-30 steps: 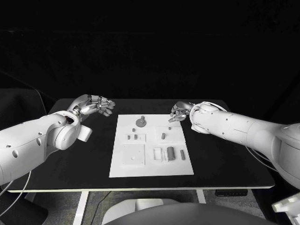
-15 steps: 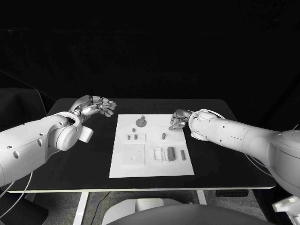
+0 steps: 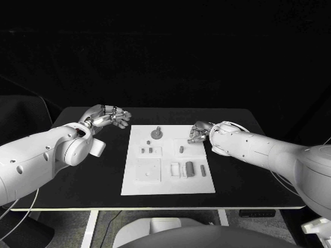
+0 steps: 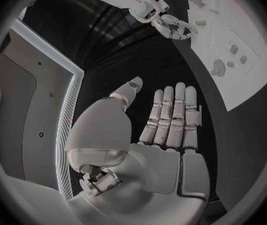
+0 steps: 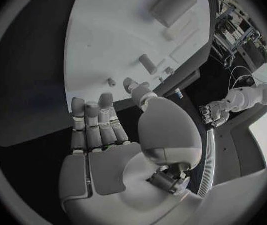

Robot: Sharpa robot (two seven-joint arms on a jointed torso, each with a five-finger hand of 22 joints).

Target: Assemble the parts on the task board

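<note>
Both hands are sitting open and empty right now: the left hand (image 3: pixel 106 117) is hovering over the bench (image 3: pixel 98 170) left of the board (image 3: pixel 167 183), while the right hand (image 3: pixel 198 130) is hanging at the board's far right corner. The parts (image 3: pixel 189 169) are lying on the board. They're looking small, rigid and light, probably slick, so I'd pinch one across its short sides.

no readable text, labels or numbers
</note>
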